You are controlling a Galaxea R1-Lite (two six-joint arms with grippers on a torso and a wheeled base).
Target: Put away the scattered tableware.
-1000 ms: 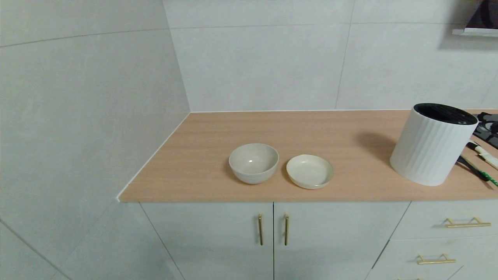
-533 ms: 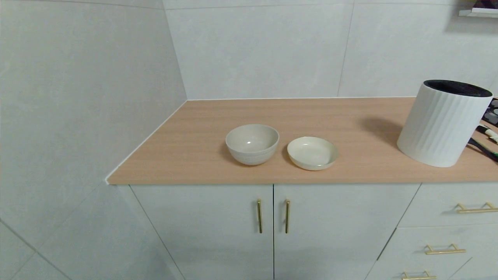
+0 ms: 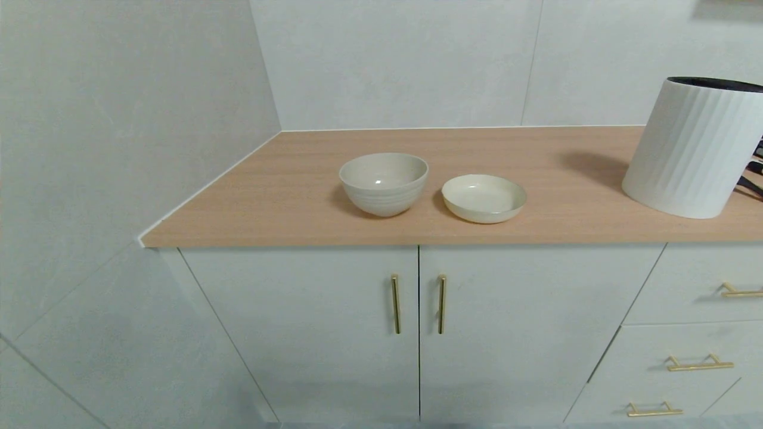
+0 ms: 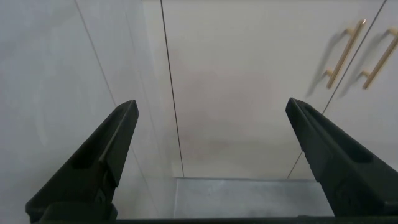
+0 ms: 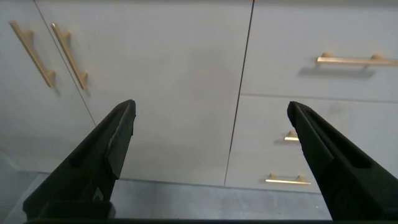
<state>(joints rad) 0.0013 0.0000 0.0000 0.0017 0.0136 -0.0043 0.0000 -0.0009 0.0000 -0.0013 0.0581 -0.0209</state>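
Note:
A deep cream bowl (image 3: 384, 182) stands on the wooden countertop (image 3: 298, 196), near its front edge. Just to its right lies a shallow cream dish (image 3: 483, 198), apart from the bowl. My left gripper (image 4: 211, 155) hangs low in front of the white cabinet doors (image 4: 249, 81), open, with nothing between its fingers. My right gripper (image 5: 211, 155) is also low, facing the cabinet front (image 5: 168, 81) and the drawers (image 5: 323, 93), open and holding nothing.
A tall white ribbed container (image 3: 695, 146) with a dark top stands at the counter's right end, with dark utensil handles (image 3: 752, 179) behind it. Below the counter are two doors with gold handles (image 3: 395, 303) and drawers (image 3: 697, 286) on the right. A tiled wall closes the left side.
The head camera has dropped lower, so the counter and dishes sit higher in the picture and more of the cabinet front shows. The bowl and dish themselves have not moved.

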